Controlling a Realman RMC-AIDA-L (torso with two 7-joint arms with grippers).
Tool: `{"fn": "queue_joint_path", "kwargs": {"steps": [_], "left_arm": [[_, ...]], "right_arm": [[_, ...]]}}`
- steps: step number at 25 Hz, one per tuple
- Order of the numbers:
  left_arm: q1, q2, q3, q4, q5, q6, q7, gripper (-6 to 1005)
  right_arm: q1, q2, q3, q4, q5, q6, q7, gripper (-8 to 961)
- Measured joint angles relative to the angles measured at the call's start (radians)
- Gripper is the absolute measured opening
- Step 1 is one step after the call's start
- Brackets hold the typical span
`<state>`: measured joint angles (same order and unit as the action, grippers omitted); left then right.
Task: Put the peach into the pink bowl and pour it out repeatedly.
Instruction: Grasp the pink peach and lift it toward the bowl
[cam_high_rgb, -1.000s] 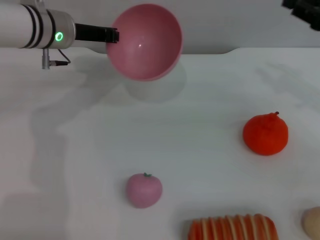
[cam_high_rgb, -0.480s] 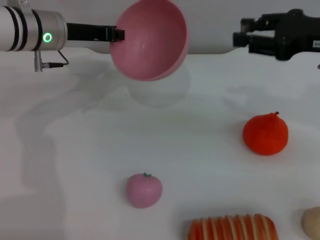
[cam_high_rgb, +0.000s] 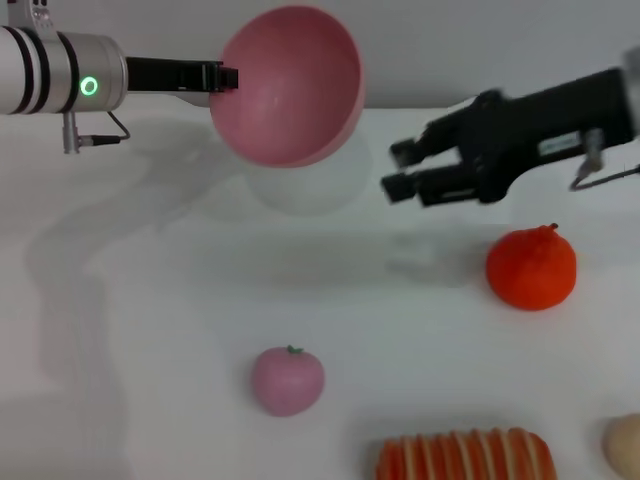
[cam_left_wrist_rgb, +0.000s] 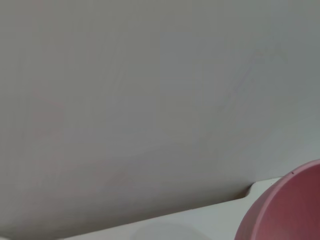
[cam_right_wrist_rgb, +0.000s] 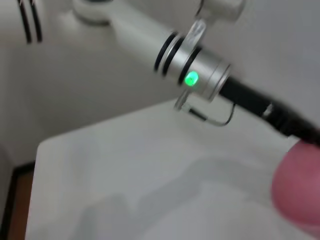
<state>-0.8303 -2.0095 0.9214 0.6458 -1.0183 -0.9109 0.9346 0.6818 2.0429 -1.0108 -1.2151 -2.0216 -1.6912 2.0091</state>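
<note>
Left gripper (cam_high_rgb: 228, 76) clamps the rim of the pink bowl (cam_high_rgb: 288, 85) and holds it in the air, tipped on its side, mouth facing the camera, nothing inside. Bowl's shadow sits on the table straight under it.

Peach (cam_high_rgb: 288, 380) is out on the table (cam_high_rgb: 150, 300), well below and in front of the bowl, well apart from both grippers. Stem mark up, resting free.

Right gripper (cam_high_rgb: 401, 169) hangs above the table just beside the bowl on its right, fingers spread with a clear gap, holding nothing. Peach is well forward and to the left of it; orange fruit (cam_high_rgb: 531, 268) sits near it, just forward and to the right.

Status, my read: bowl looks emptied, peach not yet picked up. Next cycle needs the right gripper down onto the peach, bowl turned back upright or set level, then drop in and tip again.

Surface: plain white tabletop, smooth, soft arm shadows on the left. Pale grey wall behind. Striped orange-red block (cam_high_rgb: 465, 456) at the near edge and a pale round thing (cam_high_rgb: 624, 445) at the near right corner, both clear of the peach
</note>
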Motion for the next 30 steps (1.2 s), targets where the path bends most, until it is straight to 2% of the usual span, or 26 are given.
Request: {"fn": "queue_joint_path", "kwargs": {"steps": [2,4,11,19,30], "left_arm": [[0.001,-0.002,0.0,0.0,0.0,0.0,0.0,45],[0.002,-0.003,0.0,0.0,0.0,0.001,0.0,45],[0.003,-0.008,0.0,0.0,0.001,0.01,0.003,46],[0.004,-0.012,0.012,0.0,0.001,0.025,0.011,46],[0.003,-0.018,0.03,0.0,0.0,0.033,0.013,46]], "right_arm": [[0.023,0.018,-0.021,0.024,-0.036,0.011,0.0,429],[0.05,0.027,-0.061,0.075,-0.05,0.037,0.0,430],[0.095,0.031,-0.223,0.229,-0.045,0.193,-0.003,435],[0.106,0.033,-0.385,0.3,0.015,0.297,-0.004,440],[0.121,0.036,-0.498,0.415,0.06,0.356,-0.005,447]]}}
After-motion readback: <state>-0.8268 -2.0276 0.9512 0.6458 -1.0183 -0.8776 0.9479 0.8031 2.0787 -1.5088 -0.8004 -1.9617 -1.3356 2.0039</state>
